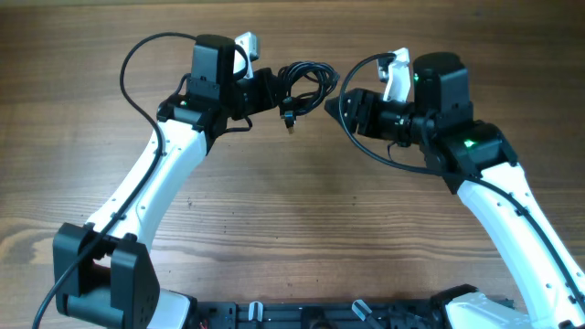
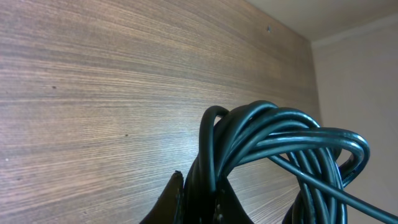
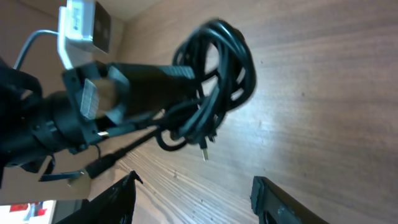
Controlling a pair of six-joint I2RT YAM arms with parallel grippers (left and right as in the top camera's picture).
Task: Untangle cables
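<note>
Beneath both my hands spreads the brown wood-grain counter (image 1: 302, 228). My left hand (image 1: 271, 91) is clenched on a coiled clump of thin black glossy cables (image 1: 306, 82), held above the counter just past its fingertips. My right hand (image 1: 336, 102) hangs just beside the clump, fingers spread, grasping nothing. One small metal-tipped plug end (image 1: 289, 122) dangles from the clump between my hands.

Both my arms, left arm (image 1: 151, 178) and right arm (image 1: 512, 196), are white shells with chunky black wrists, thin black wires (image 1: 125, 75), white camera boxes (image 1: 247, 43), green lights (image 1: 469, 143). My right gripper (image 1: 331, 102) is all black.
</note>
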